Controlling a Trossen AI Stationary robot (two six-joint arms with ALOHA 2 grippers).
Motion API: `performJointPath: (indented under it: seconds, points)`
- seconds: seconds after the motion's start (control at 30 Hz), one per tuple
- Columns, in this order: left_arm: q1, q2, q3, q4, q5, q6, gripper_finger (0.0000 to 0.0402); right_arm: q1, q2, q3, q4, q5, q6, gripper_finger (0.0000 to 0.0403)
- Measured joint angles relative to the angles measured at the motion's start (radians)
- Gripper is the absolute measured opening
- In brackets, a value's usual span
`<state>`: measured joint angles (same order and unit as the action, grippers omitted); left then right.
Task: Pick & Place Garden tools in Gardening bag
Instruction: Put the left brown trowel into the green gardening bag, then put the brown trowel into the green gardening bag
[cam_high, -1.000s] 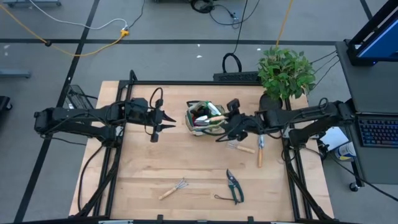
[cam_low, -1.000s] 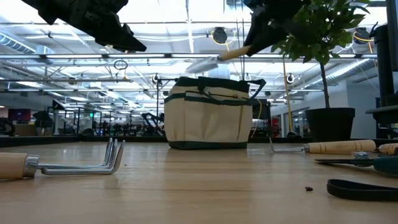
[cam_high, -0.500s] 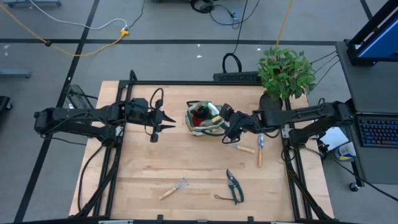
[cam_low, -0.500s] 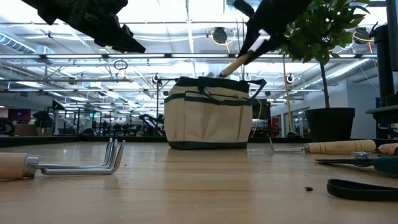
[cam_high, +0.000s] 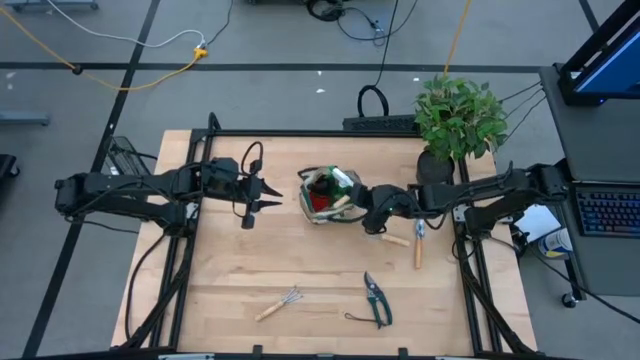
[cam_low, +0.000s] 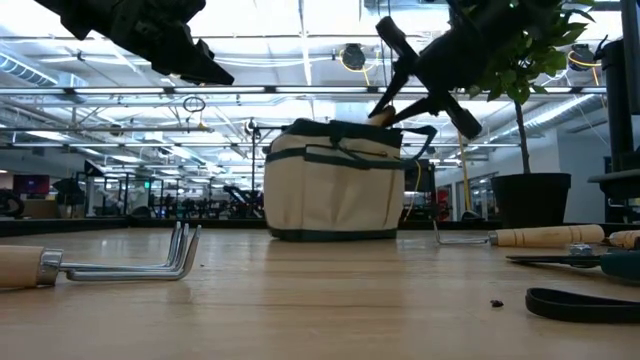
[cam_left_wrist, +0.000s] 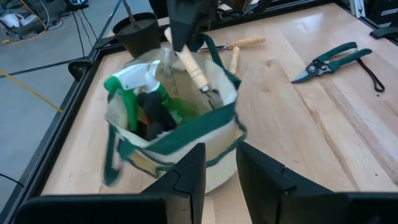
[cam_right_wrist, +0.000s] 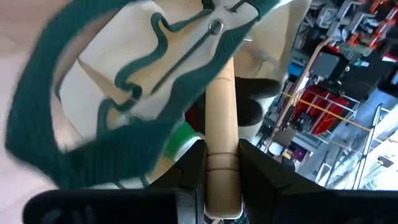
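I've swung my right gripper (cam_high: 352, 199) from beside the gardening bag (cam_high: 322, 193) in over its rim; the wooden-handled tool (cam_right_wrist: 221, 130) it clamps has tipped from above the bag down into the opening; the bag has stayed upright.

bright, even light from ceiling strip lights (cam_low: 300, 45) washes the table (cam_high: 230, 270), leaving only soft shadows. just ahead of the right end effector (cam_right_wrist: 221, 168) the gardening bag (cam_right_wrist: 124, 93) smears with motion blur; its green trim blurs beyond the left end effector (cam_left_wrist: 217, 174) too.

Beige bag (cam_low: 335, 195), dark green trim
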<state>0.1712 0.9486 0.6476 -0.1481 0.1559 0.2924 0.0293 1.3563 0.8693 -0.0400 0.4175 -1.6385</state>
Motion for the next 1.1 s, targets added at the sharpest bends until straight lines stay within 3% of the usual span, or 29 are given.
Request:
performJointPath:
  seconds: [0.2,0.33,0.63,0.9,1.1]
  points:
    - [0.000,0.000,0.000,0.031,0.000,0.000,0.0093,-0.026,0.000,-0.021,0.025,-0.095,0.003,0.0060]
    - [0.000,0.000,0.000,0.040,0.000,0.000,0.0093,-0.043,0.003,-0.022,0.035,-0.179,0.084,0.0089]
    - [0.000,0.000,0.000,0.040,0.000,0.001,0.0093,-0.050,0.034,-0.023,0.140,-0.178,0.163,0.0156]
    - [0.003,0.000,0.000,0.031,-0.001,0.002,0.0093,-0.048,0.024,-0.023,0.140,0.062,0.316,0.0174]
    - [0.003,0.000,0.000,0.031,-0.001,0.002,0.0093,-0.034,0.024,-0.023,0.167,0.070,0.298,0.0166]
